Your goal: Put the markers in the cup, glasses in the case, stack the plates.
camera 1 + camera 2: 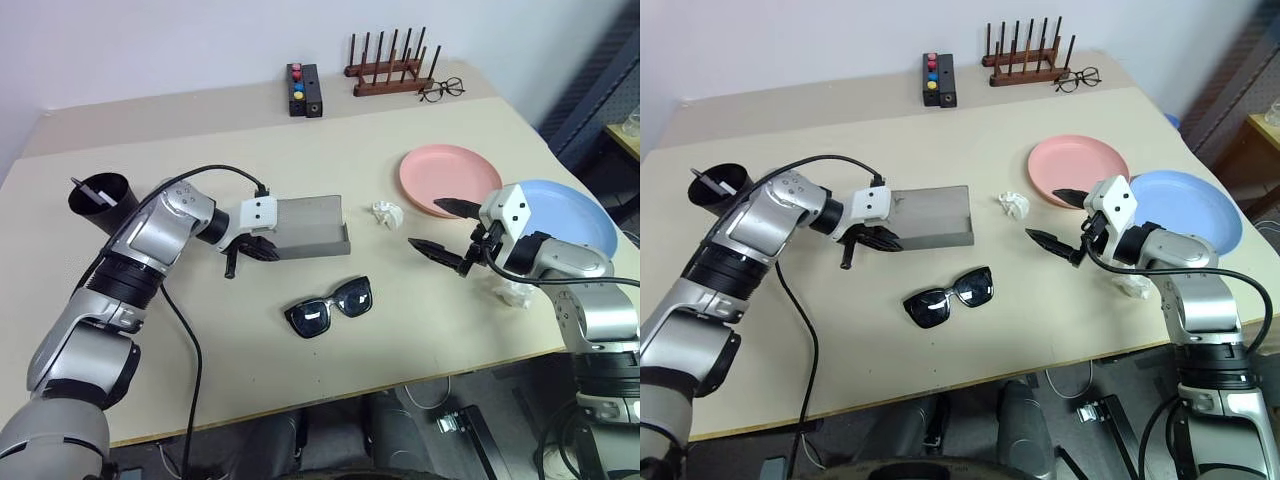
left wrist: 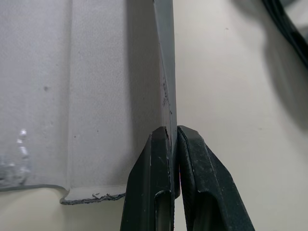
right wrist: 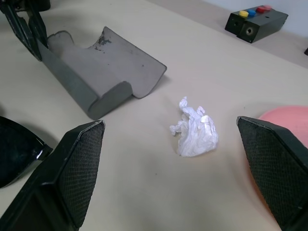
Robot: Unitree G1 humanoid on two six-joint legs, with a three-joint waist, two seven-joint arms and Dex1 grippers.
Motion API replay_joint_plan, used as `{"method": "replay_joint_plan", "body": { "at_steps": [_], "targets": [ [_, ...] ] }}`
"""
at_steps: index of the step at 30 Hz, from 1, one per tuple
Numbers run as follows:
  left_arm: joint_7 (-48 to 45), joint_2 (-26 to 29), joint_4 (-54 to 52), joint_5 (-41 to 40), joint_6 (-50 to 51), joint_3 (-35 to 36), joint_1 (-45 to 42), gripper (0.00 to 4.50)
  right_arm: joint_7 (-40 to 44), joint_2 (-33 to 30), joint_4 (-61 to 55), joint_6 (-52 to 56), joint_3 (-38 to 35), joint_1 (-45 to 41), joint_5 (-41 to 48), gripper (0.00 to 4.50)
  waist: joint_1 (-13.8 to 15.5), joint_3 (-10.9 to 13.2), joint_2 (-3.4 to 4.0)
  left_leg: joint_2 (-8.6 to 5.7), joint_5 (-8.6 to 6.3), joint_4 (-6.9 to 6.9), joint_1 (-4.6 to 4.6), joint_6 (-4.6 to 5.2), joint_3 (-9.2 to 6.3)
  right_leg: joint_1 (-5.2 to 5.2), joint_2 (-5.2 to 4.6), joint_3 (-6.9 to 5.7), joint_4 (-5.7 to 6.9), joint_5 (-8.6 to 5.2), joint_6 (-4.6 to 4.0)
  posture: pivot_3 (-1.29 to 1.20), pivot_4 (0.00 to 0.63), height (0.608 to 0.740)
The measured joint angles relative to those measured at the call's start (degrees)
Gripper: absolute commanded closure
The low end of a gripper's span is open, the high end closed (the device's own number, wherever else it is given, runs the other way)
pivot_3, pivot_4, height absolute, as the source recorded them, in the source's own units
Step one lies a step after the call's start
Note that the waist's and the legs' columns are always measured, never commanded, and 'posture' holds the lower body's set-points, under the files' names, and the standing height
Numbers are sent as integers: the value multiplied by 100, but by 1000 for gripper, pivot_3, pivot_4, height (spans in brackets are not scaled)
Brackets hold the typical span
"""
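Left pincer (image 1: 238, 262) clenched on the near left edge of the grey case (image 1: 310, 228), lid up, mid-table (image 1: 200, 370). Right pincer (image 1: 438, 228) spread wide, grasping nothing, just beside the pink plate (image 1: 445, 175); blue plate (image 1: 570, 215) at its 3 o'clock. Sunglasses (image 1: 330, 307) at 6 o'clock of the case, apart. Black cup (image 1: 100, 200) at 9 o'clock, marker inside. Crumpled tissue (image 1: 386, 213) between case and pink plate.

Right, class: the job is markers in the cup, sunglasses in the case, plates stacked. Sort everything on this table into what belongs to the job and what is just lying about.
Job:
black cup, marker inside
grey case, lid pinched by left tool
black sunglasses
pink plate
blue plate

Lying about:
crumpled tissue
second tissue
wire spectacles
wooden rack
button box
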Motion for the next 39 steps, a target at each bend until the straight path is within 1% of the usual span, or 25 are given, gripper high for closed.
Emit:
{"method": "replay_joint_plan", "body": {
  "at_steps": [14, 15, 17, 20, 21, 24, 29, 31, 33, 35, 39],
  "targets": [
    [-250, 241, -262, -16, 108, 25, 172, 4264, -6, 0, 0, -13, -1, 0, -1, 0, 4, 0, 0, 0, 0, 0, 0, 0, 0, 0, 0, 0, 0, 0, 0, 0, 150, 740],
    [-291, 258, -296, -23, 134, 25, 173, 4043, -5, 0, 2, -17, -1, -3, -2, 0, 2, 0, 0, 0, 0, 0, 0, 0, 0, 0, 0, 0, 0, 0, 0, 0, 150, 740],
    [-366, 296, -376, -65, 227, 26, 177, 3456, -2, 0, 21, -21, -1, -23, -3, 0, 0, 0, 0, 0, 0, 0, 0, 0, 0, 0, 0, 0, 0, 0, 0, 0, 150, 740],
    [-441, 325, -568, -142, 381, 32, 199, 2003, 1, 0, 32, -26, 0, -72, -3, 0, 2, 0, 0, 0, 0, 0, 0, 0, 0, 0, 0, 0, 1, 0, 0, 0, 150, 740],
    [-393, 325, -606, -140, 387, 44, 207, 1618, 2, 0, 32, -30, 0, -80, -4, 0, 5, 0, 0, 0, 0, 0, 0, 0, 0, 0, 0, 0, 0, 0, 0, 0, 150, 740],
    [-212, 367, -703, -143, 389, 188, 207, 1618, 2, 2, 31, -30, 0, -82, 4, 0, 3, 0, 0, 0, 0, 0, 0, 0, 0, 0, 0, 0, 0, 0, 0, 0, 150, 740],
    [-328, 799, -962, -401, 584, 591, 190, 1618, 27, 2, 30, -29, -3, -77, 9, 0, -12, 0, 0, 2, 0, -2, 0, 0, 0, -3, 0, 0, 0, 0, 0, 0, 150, 740],
    [-455, 828, -1171, -662, 742, 808, 175, 1618, 47, 3, 30, -23, -2, -83, 11, 0, 5, 0, 0, 1, 0, 0, 0, 0, 0, 0, -1, 0, 0, 0, 0, 0, 150, 740],
    [-658, 788, -1451, -1145, 913, 1038, 191, 1618, 51, 23, 29, 18, 2, -158, 26, 0, 17, 0, -1, 0, 0, 4, -1, 0, -2, 3, -2, 0, 0, 0, 0, 0, 150, 740],
    [-967, 841, -1848, -1480, 1149, 1055, 274, 1618, 57, 37, 15, 72, 6, -235, 60, 0, 2, 0, 0, 0, -1, 3, 0, 0, -1, 3, -1, 0, 0, 0, 0, 0, 150, 740],
    [-1231, 891, -2216, -1692, 1358, 841, 575, 1618, 142, 35, 9, 169, 11, -244, 64, 0, -7, 0, 1, 2, 0, 0, 1, 0, -1, 1, 1, 0, 0, 0, 0, 0, 150, 740]
  ]
}}
